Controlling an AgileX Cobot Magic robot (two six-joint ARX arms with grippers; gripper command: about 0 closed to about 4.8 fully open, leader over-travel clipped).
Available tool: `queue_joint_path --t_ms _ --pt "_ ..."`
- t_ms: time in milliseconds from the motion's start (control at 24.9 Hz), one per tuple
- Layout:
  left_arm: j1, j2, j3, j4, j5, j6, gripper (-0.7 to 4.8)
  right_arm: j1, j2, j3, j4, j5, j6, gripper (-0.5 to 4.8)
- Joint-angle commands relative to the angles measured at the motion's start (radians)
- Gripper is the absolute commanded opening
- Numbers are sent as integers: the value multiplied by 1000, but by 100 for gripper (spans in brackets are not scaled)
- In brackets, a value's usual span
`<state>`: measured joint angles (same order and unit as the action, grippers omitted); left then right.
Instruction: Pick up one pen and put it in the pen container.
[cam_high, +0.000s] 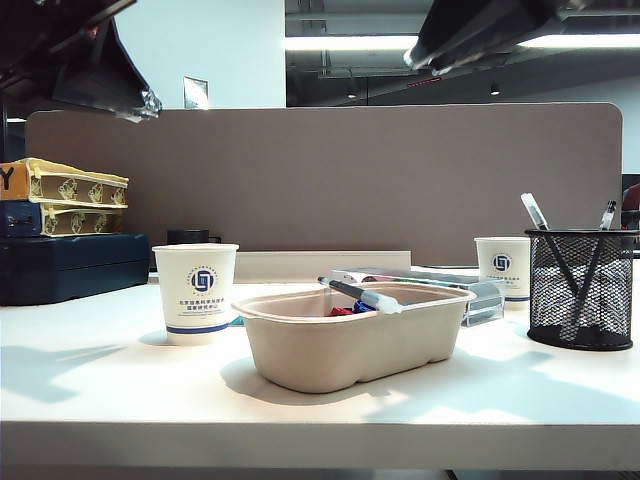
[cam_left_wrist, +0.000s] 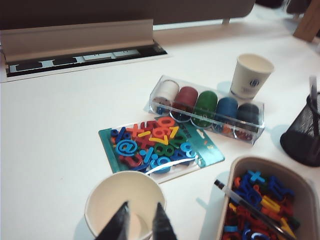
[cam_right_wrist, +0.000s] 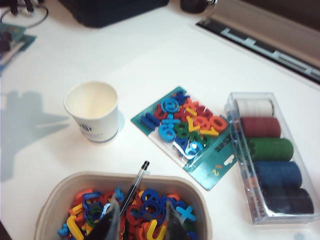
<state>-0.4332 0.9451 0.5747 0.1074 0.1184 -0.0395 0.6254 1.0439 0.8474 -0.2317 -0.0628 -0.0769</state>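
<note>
The pen lies slantwise across the beige pulp tray, propped on its rim and resting on the heap of coloured plastic letters inside. In the exterior view its long axis runs from about ten o'clock to four o'clock, dark end up-left at the far rim, pale barrel sloping down toward the right. The black mesh pen container stands at three o'clock from the tray, well apart, with other pens already upright in it. The right gripper hangs above the tray, its fingers parted and empty, well above the pen's barrel, not touching it. The left gripper hovers over the near paper cup, fingers narrowly parted, holding nothing.
</note>
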Motion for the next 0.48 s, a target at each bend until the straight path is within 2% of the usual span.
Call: queue_joint_path --t_ms 40,321,481 --pt "2 4 3 -5 -10 17 62 15 40 24 7 20 -3 117" --pt "2 90 43 -15 -2 12 62 21 167 92 -16 41 -2 117" --pt "2 157 120 -66 -2 6 62 27 210 122 -43 45 2 117"
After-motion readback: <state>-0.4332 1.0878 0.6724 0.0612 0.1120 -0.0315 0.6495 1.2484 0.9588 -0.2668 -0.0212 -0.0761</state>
